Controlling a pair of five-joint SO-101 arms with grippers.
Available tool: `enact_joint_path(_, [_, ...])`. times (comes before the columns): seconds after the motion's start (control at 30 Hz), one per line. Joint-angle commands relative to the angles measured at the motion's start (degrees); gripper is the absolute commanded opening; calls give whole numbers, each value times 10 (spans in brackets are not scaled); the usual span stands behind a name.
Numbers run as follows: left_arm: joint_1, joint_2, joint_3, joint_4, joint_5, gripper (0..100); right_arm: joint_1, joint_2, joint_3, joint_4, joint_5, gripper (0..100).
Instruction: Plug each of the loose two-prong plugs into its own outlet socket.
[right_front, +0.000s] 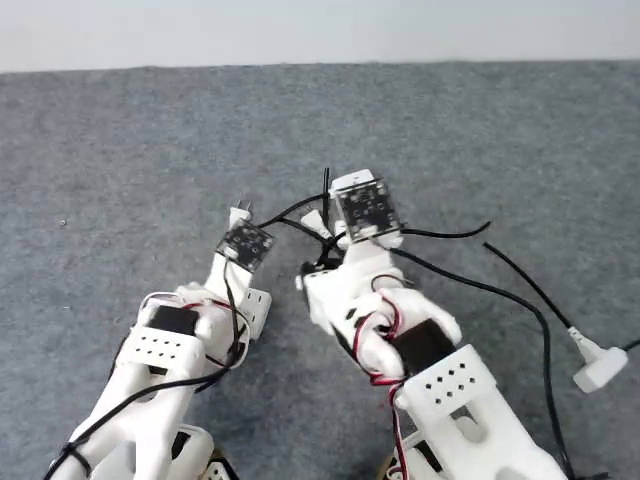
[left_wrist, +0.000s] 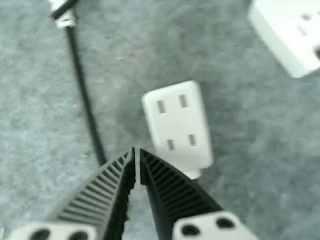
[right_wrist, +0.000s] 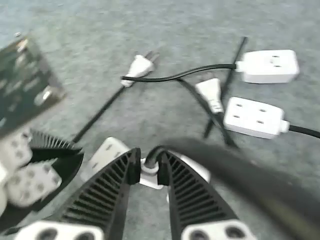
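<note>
Clamped in the right tool (right_wrist: 148, 160) is a white plug (right_wrist: 148, 173) on a black cord (right_wrist: 215, 157), just over a white outlet socket (right_wrist: 106, 150). Beside that socket, the left tool (left_wrist: 136, 154) is pinched shut and empty. A loose plug (right_wrist: 137, 66) is seen farther off on the grey surface (right_front: 120, 150).

The far plug (right_front: 240, 212) lies left of the cables (right_front: 445, 236) (mid-carpet); the near plug (right_front: 598, 368) lies far right.

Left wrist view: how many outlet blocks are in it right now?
2. One outlet block lies just beyond the left end effector; a second outlet block sits farther off, cut by the frame edge. Others may be hidden.
</note>
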Motion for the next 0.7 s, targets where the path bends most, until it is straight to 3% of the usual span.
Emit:
enact_joint_path(0.0, [38, -13, -18, 25, 27, 75, 38, 1, -30, 7, -6, 8])
enact_joint_path(0.67, [51, -15, -42, -4, 40, 104, 99, 2, -29, 18, -5, 8])
